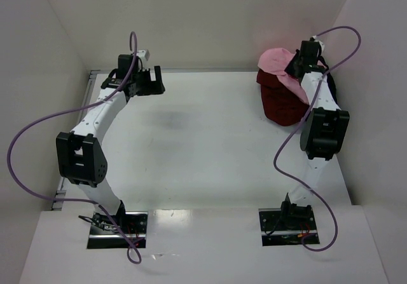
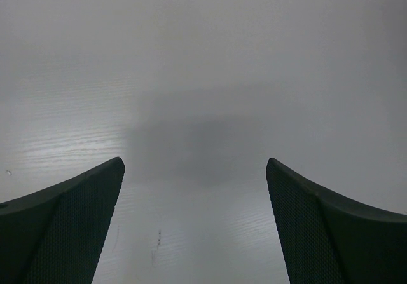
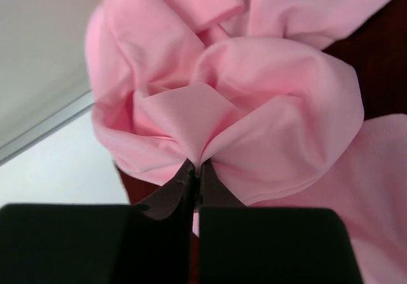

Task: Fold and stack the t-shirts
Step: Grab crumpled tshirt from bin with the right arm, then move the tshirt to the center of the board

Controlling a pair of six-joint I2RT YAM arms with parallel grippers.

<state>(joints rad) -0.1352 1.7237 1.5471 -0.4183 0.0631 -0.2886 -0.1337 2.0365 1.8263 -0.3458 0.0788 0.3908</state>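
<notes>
I see nothing folded yet. The t-shirts [image 1: 283,87] lie in 1 crumpled heap at the far right corner of the table [image 1: 210,144], with the pink t-shirt [image 3: 254,93] on top of the maroon t-shirt [image 1: 280,106]. My right gripper [image 3: 196,169] has its fingers pressed together on a fold of the pink cloth. My left gripper [image 2: 195,163] is spread wide above bare table near the far left corner and holds nothing. I judge all folding and stacking is left to do; this looks like only the first pick.
</notes>
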